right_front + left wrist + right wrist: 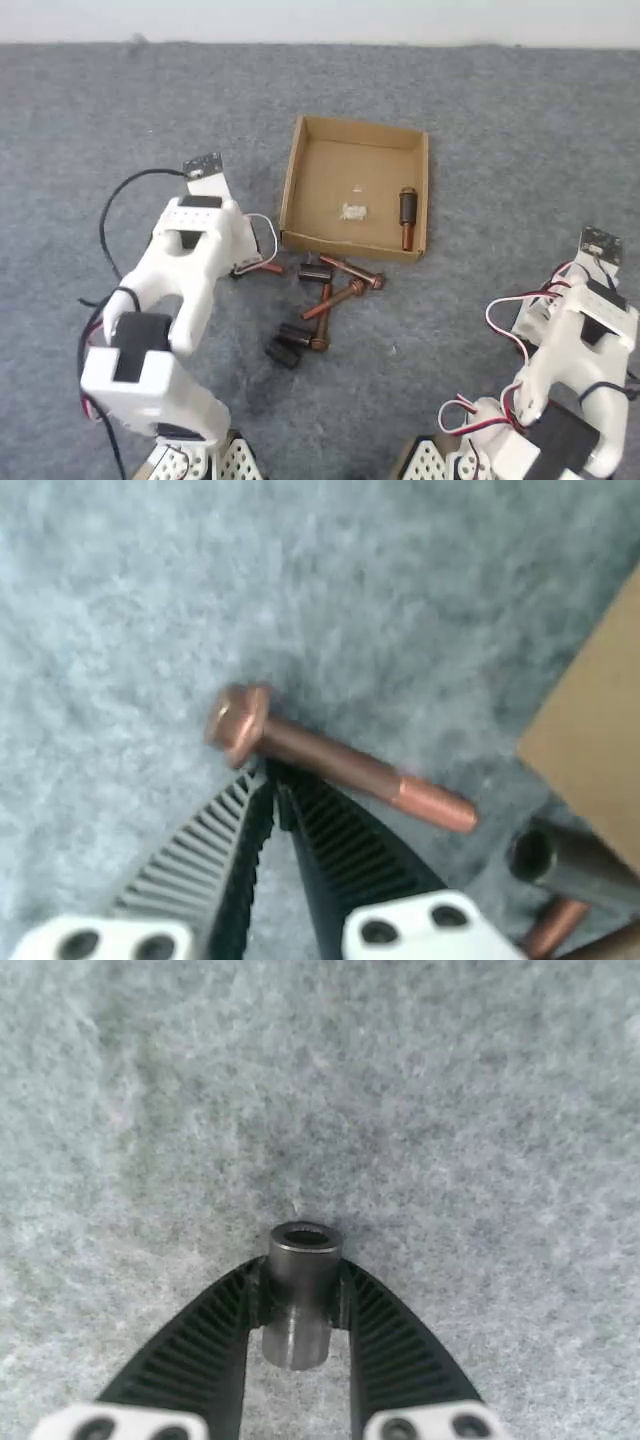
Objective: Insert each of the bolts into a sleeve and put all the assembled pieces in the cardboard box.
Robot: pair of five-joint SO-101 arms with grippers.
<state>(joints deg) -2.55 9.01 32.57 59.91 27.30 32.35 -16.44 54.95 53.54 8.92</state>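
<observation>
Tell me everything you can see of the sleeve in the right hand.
The sleeve is a short, dark grey tube, metal by its look, with an open round bore at its far end. The right hand is shut on it, ribbed black fingers pressing opposite sides near that end. It lies in line with the hand, over grey carpet; whether it touches the carpet I cannot tell.

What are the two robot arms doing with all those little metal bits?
The left arm has a copper bolt just beyond its closed jaws near the cardboard box. The right arm holds a dark sleeve in its jaws. One finished piece lies in the box already. More loose bolts and sleeves wait on the carpet in front.
</observation>
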